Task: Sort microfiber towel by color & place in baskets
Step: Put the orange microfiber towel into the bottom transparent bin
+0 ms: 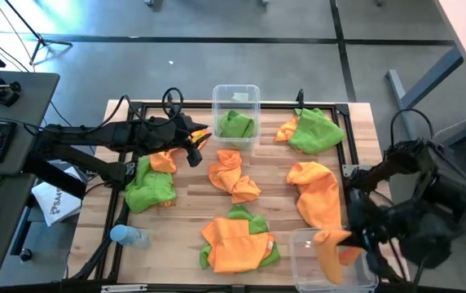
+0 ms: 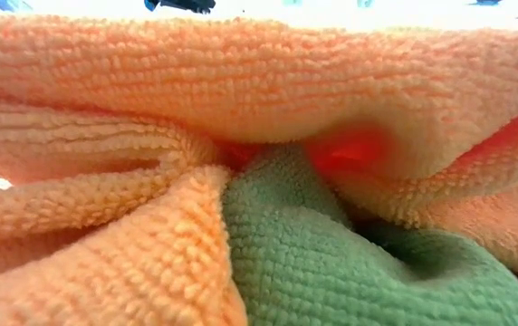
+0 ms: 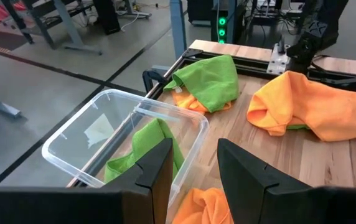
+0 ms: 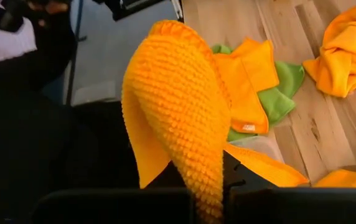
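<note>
I have the wooden table [image 1: 188, 207] under both arms, strewn with towels. The biggest orange towel [image 1: 318, 195] sprawls at the right side, and a separate orange towel hangs from my right gripper [image 1: 349, 238], whose fingers are clamped shut on it; in the right wrist view that cloth [image 4: 178, 118] extends up the picture from the fingers. It dangles over the near clear basket [image 1: 308, 260] at the table's front right corner.

A mixed orange-and-green heap [image 1: 237, 240] lies at the front centre, so close to the low camera that it fills that view. A green towel over orange [image 1: 313, 130] sits at the far right, another green one [image 1: 150, 189] at the left, and a crumpled orange towel [image 1: 233, 175] in the middle.

My left gripper [image 1: 192, 146] hovers just beside the far basket [image 1: 235, 98], its fingers [image 3: 159, 171] parted and empty. That basket holds one green towel [image 1: 237, 124].

A blue-capped bottle [image 1: 127, 236] lies at the front left corner. Beyond the table I see grey floor, a keyboard desk [image 1: 5, 163] to the left, and a green-lit device [image 3: 223, 25] behind.
</note>
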Controlling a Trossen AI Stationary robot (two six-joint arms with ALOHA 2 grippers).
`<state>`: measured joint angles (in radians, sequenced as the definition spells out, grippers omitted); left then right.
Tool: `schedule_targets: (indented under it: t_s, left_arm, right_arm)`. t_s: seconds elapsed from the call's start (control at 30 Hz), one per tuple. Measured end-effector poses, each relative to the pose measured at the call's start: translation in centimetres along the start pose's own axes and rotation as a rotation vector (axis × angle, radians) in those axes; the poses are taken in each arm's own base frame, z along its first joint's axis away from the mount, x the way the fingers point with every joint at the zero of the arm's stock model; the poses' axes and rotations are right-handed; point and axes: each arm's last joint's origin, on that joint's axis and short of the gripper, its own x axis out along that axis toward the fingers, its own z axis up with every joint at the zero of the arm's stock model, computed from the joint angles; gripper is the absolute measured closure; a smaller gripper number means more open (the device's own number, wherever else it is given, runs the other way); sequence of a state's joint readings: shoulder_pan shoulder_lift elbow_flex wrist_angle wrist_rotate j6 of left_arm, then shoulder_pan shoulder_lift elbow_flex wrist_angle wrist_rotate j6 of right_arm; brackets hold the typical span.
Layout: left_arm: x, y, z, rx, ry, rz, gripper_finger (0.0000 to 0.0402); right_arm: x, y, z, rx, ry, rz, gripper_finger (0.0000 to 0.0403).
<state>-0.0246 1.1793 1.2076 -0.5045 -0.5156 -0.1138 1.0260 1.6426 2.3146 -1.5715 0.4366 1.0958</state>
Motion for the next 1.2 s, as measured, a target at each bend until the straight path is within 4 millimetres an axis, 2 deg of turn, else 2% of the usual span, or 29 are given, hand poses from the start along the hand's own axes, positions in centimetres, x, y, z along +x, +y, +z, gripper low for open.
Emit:
schedule_targets:
  t_s: [0.23,0.43,0.57,0.7,0.97,1.07,1.2]
  left_arm:
    - [0.0,-0.1,0.0,-0.016,0.005,-0.042,0.0289]
    - [-0.1,-0.4,0.0,-0.014,0.009,-0.085,0.0289]
    - [-0.1,-0.5,0.0,-0.012,0.009,-0.096,0.0289]
    - [-0.1,-0.5,0.0,-0.012,0.01,-0.102,0.0289]
    - [-0.2,-0.7,-0.1,-0.043,0.02,-0.164,0.0289]
    - [-0.2,-0.7,-0.1,-0.046,0.023,-0.182,0.0289]
    - [-0.2,-0.7,-0.1,-0.045,0.023,-0.184,0.0289]
  right_arm:
    - [2.7,1.7,-0.9,-0.004,0.027,-0.056,0.0403]
    - [4.4,2.5,-1.4,0.108,0.018,-0.101,0.0403]
    - [5.8,2.8,-2.6,0.19,0.043,-0.147,0.0403]
    - [7.0,1.7,-5.3,0.323,0.121,-0.242,0.0403]
    - [7.2,-2.8,-10.6,0.593,0.154,-0.43,0.0403]
    - [8.0,-3.6,-11.8,0.68,0.19,-0.484,0.0403]
    - [9.9,-3.4,-12.3,0.726,0.197,-0.437,0.0403]
